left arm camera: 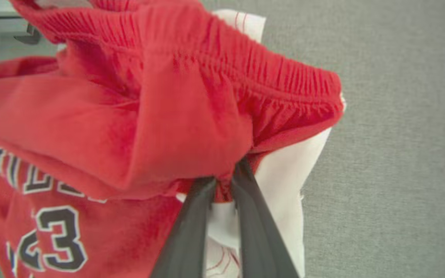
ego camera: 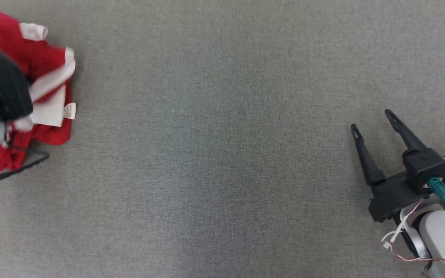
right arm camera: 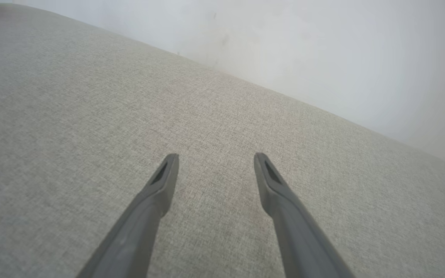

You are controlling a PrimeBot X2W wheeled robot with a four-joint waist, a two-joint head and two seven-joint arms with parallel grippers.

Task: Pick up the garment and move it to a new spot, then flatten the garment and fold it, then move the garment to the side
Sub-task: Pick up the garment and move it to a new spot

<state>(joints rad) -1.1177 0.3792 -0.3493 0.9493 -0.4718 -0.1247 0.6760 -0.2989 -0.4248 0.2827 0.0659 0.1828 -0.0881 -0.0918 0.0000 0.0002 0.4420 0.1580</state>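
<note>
The grey woven table [ego camera: 222, 154] takes up nearly all of the head view. In the right wrist view its far edge meets a plain pale wall [right arm camera: 323, 46].

The garment [ego camera: 41, 58] lies bunched at the far left edge of the table, well apart from the right arm. It is a red pair of shorts with white lining and trim, crumpled rather than flat. In the head view the heap runs up and down the picture along the left edge. In the left wrist view the gathered elastic waistband [left arm camera: 269, 73] arches from the upper left down to the right, and dark numerals edged in white, reading 23 [left arm camera: 52, 239], sit at the lower left. Whether any part of the cloth is off the table cannot be told.

The left arm's dark wrist [ego camera: 2, 88] lies over the heap. The left gripper [left arm camera: 224, 181] has its two fingers drawn close together, clamped on a fold of red cloth just below the waistband, with white lining between and beside them.

The right arm's pale forearm [ego camera: 442, 235] comes in from the lower right. The right gripper [ego camera: 371, 120] points up and slightly left over bare table, its fingers spread wide and holding nothing.

A small white label [ego camera: 69, 111] sticks out at the right edge of the heap.
</note>
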